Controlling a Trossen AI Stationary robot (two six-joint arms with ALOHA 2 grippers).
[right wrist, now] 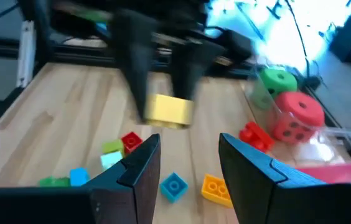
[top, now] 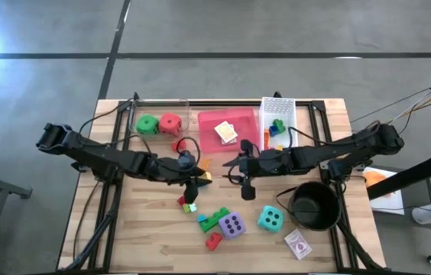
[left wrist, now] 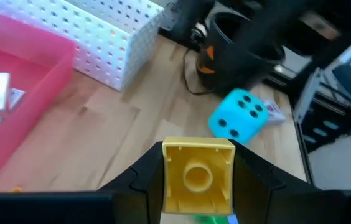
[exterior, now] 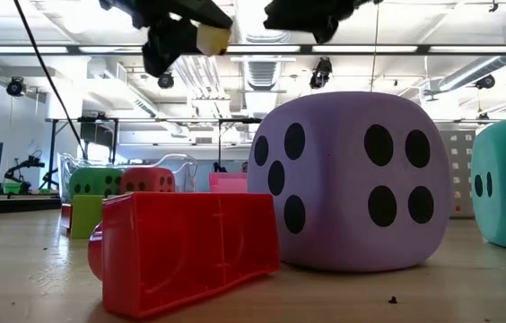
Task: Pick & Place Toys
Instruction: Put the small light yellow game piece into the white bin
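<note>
left hand (left wrist: pixel 197 186) grips a yellow brick (left wrist: pixel 198 175) above the table (left wrist: pixel 132 130).

Yellow brick (left wrist: pixel 198 175) clamped in left end effector (top: pixel 198 180), lifted above worktop (top: pixel 154 244) centre, stud face away from the wrist. Green die (top: pixel 147 124) and red die (top: pixel 170 124) side by side, far left. Purple die (top: pixel 232 224) and teal die (top: pixel 270 218) near centre-right, apart. Green brick (top: pixel 215 220) just left of purple die; red brick (top: pixel 213 241) nearer. Card pack (top: pixel 297 244) flat, near right. Small mixed bricks (top: pixel 187 204) below held brick.
</note>
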